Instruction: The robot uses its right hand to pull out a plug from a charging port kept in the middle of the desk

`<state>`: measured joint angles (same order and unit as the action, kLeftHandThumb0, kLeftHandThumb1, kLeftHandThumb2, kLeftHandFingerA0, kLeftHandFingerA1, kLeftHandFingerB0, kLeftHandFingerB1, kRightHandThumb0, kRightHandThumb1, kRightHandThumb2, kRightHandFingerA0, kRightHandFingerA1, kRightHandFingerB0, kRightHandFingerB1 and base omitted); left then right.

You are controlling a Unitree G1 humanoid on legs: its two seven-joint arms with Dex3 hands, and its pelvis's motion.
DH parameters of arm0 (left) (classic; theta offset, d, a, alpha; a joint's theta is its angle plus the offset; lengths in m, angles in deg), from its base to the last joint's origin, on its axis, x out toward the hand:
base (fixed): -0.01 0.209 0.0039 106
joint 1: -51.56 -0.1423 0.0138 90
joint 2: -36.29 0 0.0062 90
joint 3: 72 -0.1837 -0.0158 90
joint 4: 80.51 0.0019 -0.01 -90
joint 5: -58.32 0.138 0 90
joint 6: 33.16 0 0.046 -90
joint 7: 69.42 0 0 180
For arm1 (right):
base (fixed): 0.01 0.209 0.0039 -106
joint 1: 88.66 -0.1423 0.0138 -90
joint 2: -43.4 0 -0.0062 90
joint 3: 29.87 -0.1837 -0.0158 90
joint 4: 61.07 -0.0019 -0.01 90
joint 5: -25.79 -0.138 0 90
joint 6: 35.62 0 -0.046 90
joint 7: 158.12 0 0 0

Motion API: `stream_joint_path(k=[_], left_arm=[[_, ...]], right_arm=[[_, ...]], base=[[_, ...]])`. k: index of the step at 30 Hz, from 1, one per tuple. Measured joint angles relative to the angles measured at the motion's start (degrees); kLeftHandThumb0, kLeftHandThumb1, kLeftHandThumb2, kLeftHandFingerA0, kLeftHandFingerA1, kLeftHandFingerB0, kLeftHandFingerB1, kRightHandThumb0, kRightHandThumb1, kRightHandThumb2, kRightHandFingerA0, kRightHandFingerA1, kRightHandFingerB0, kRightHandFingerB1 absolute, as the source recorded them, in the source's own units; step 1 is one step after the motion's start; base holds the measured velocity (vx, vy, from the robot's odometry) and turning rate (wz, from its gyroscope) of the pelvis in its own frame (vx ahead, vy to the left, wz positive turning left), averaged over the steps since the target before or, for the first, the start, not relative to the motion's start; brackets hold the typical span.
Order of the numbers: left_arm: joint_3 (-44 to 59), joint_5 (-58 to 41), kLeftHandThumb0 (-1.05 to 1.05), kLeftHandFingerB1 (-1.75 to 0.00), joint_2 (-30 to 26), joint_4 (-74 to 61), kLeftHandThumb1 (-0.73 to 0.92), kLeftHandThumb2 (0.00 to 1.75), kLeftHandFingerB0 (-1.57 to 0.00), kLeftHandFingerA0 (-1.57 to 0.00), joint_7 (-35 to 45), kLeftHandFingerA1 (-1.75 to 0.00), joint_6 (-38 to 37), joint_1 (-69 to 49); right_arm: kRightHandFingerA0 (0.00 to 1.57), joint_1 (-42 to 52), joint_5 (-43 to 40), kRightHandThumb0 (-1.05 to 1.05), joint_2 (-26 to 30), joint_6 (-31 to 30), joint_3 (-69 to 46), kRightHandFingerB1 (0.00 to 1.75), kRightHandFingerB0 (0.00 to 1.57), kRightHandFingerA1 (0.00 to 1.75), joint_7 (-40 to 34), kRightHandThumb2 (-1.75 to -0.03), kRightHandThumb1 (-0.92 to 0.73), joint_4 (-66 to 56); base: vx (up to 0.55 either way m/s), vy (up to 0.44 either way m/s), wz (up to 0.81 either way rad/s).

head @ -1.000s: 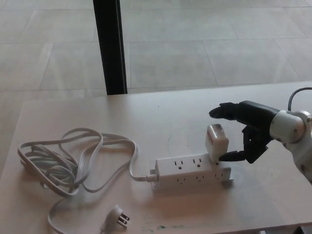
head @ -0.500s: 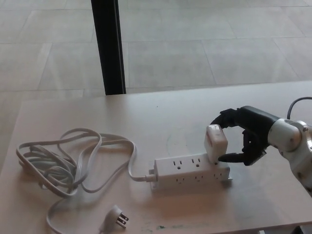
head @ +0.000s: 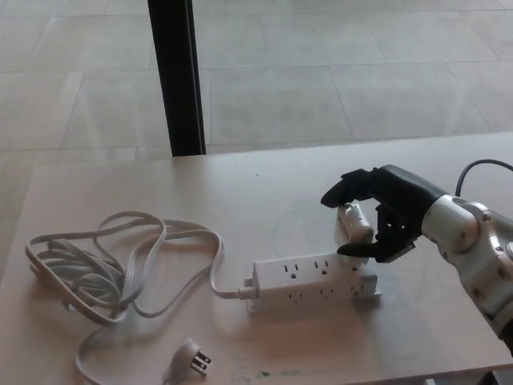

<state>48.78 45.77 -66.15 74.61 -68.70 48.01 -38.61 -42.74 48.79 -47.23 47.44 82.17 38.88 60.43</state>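
Head view: right hand (head: 377,216) wraps around the white plug (head: 354,224), fingers above and thumb below, to draw it from the power strip (head: 313,282) lying just beneath on the counter (head: 264,192).

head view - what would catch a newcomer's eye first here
The black right hand, coming in from the right, is closing around a white plug that sits at the right end of a white power strip mid-desk. To the left, the strip's grey cord sprawls in loose loops.
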Motion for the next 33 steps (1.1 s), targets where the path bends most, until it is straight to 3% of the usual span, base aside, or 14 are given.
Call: stream_joint_path(k=[1,3,4,8,9,10,12,13,15,17,19,26,27,33], left_arm=[[0.00,-0.01,-0.96,-0.57,0.00,0.08,0.32,0.82,-0.88,-1.04,0.00,-0.67,0.00,0.00],[0.04,-0.05,-0.98,-0.56,0.00,0.11,0.32,0.82,-0.91,-1.05,0.01,-0.66,0.00,0.00],[0.10,-0.07,-0.99,-0.58,0.00,0.09,0.47,0.56,-0.88,-1.02,0.00,-0.67,0.00,0.00],[0.12,-0.09,-0.99,-0.58,0.01,0.10,0.48,0.57,-0.92,-1.02,0.00,-0.67,0.00,0.01],[0.11,-0.09,-0.99,-0.58,0.01,0.10,0.49,0.57,-0.93,-1.03,0.00,-0.68,0.00,0.01],[0.09,-0.09,-0.97,-0.57,0.01,0.12,0.34,0.84,-0.89,-1.06,0.00,-0.67,0.00,0.01],[0.07,-0.09,-0.98,-0.56,0.02,0.12,0.34,0.84,-0.90,-1.06,0.01,-0.67,0.00,-0.02],[0.08,-0.09,-0.99,-0.58,0.02,0.13,0.50,0.56,-0.92,-1.06,0.02,-0.69,0.00,-0.02],[0.10,-0.10,-0.99,-0.59,0.02,0.23,0.50,0.57,-0.92,-1.04,0.03,-0.69,-0.01,0.00],[0.13,-0.12,-0.99,-0.56,0.02,0.28,0.50,0.56,-0.93,-1.02,0.10,-0.67,-0.02,0.00],[0.18,-0.14,-1.00,-0.55,0.02,0.34,0.51,0.56,-0.92,-1.01,0.18,-0.67,-0.03,0.00],[0.31,-0.22,-1.01,-0.57,0.03,0.37,0.53,0.59,-1.02,-1.05,0.66,-0.66,-0.04,-0.51],[0.32,-0.23,-1.02,-0.56,0.03,0.37,0.53,0.58,-1.01,-1.05,0.68,-0.67,-0.04,-0.56],[0.53,-0.41,-1.02,-0.55,0.10,0.30,0.55,0.57,-0.97,-1.05,0.83,-0.67,-0.04,-0.59]], right_arm=[[0.94,0.24,0.02,-0.28,-0.02,0.39,-0.11,0.45,0.62,1.34,-0.19,-0.56,-0.54,0.01],[0.82,0.55,0.10,-0.21,-0.02,0.73,-0.15,0.46,0.67,1.36,-0.44,-0.59,-0.55,0.01],[0.81,0.81,0.27,-0.23,0.02,0.77,-0.10,0.45,0.69,1.27,-0.54,-0.58,-0.55,-0.39],[0.82,1.33,1.14,-0.27,0.35,0.65,0.26,0.45,0.74,1.32,-0.61,-0.58,-0.56,-1.57],[0.84,1.43,1.31,-0.24,0.41,0.65,0.25,0.46,0.74,1.12,-0.69,-0.58,-0.55,-1.73],[0.86,1.53,1.42,-0.24,0.43,0.64,0.25,0.47,0.74,1.40,-0.78,-0.59,-0.53,-1.85],[0.87,1.84,1.66,-0.25,0.54,0.64,0.25,0.48,0.73,1.48,-1.05,-0.60,-0.53,-2.23],[0.87,1.97,1.86,-0.26,0.68,0.64,0.34,0.47,0.69,1.52,-1.17,-0.59,-0.52,-2.44],[0.88,2.06,2.19,-0.36,0.83,0.74,0.55,0.42,0.55,1.41,-1.31,-0.57,-0.49,-2.48],[0.88,2.05,2.59,-0.46,0.98,0.76,0.95,0.41,0.44,1.50,-1.33,-0.59,-0.48,-2.37],[0.83,2.05,3.05,-0.64,1.24,0.74,1.38,0.32,0.23,1.31,-1.32,-0.56,-0.52,-2.25],[0.79,2.18,5.09,-0.67,2.96,-0.68,3.97,0.30,0.11,1.42,0.28,-0.58,-0.49,-2.24],[0.88,2.18,5.33,-0.73,3.01,-0.98,4.14,0.32,0.04,1.35,0.52,-0.77,-0.42,-2.28],[0.86,2.18,6.18,-0.78,3.00,-2.71,4.38,0.16,0.05,1.43,1.85,-0.74,-0.41,-2.70]], base=[[0.00,0.000,0.00],[0.00,0.000,0.00],[0.00,0.000,0.00],[0.00,0.000,0.00],[0.00,0.000,0.00],[0.00,0.000,0.00],[0.00,0.000,0.00],[0.00,0.000,0.00],[0.00,0.000,0.00],[0.00,0.000,0.00],[0.00,0.000,0.00],[0.00,0.000,0.00],[0.00,0.000,0.00],[0.00,0.000,0.00]])
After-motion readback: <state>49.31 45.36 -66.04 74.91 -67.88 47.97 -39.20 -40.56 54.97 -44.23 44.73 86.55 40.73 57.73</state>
